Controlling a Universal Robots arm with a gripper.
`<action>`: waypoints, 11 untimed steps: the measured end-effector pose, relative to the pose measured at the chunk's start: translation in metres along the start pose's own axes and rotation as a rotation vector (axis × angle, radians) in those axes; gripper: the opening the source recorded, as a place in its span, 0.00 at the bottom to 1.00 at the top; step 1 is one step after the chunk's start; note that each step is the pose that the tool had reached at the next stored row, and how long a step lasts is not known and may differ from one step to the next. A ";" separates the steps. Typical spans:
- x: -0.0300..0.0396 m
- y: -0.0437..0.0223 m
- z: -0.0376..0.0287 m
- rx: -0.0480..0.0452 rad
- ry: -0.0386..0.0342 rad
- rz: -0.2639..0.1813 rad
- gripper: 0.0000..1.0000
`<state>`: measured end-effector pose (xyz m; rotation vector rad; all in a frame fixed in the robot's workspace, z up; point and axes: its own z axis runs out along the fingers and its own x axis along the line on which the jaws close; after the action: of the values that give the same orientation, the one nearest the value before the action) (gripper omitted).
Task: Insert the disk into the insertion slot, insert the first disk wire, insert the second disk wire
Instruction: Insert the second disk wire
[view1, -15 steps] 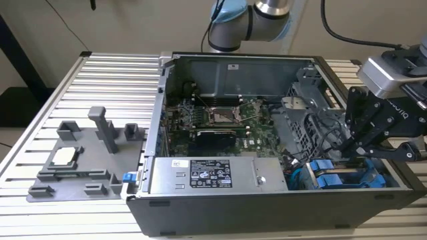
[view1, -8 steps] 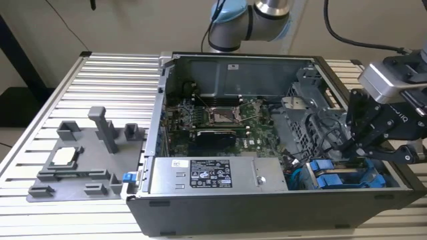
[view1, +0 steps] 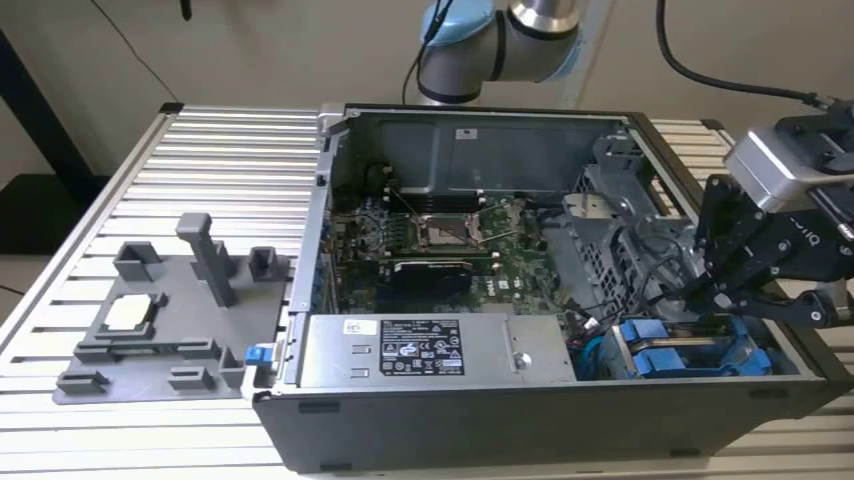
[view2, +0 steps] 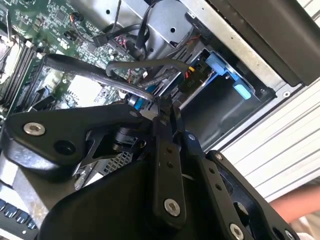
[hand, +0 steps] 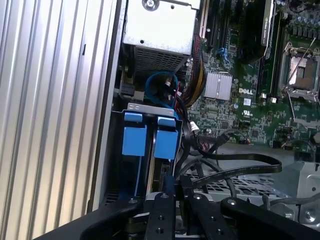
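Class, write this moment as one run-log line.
hand: shut, beside drive bay | blue drive carriers: two seated in bay | cables: one black one in hand, others loose beside bay | computer case: open on slatted table

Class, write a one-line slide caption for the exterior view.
Robot gripper reaches into an open computer case beside the blue drive carriers.

the gripper (view1: 754, 295) hung over the open computer case (view1: 534, 420), near the blue drive carriers (view1: 667, 350); a grey fixture (view1: 160, 330) lay on the slatted table (view1: 227, 170).
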<state>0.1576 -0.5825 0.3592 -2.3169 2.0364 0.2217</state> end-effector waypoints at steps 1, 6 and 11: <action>0.0003 -0.0001 0.0006 0.0008 -0.0003 0.005 0.16; 0.0009 -0.0004 0.0050 0.0096 -0.0037 0.068 0.16; 0.0017 -0.0011 0.0091 0.0134 -0.0016 0.097 0.16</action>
<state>0.1583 -0.5828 0.3499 -2.2116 2.1453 0.2132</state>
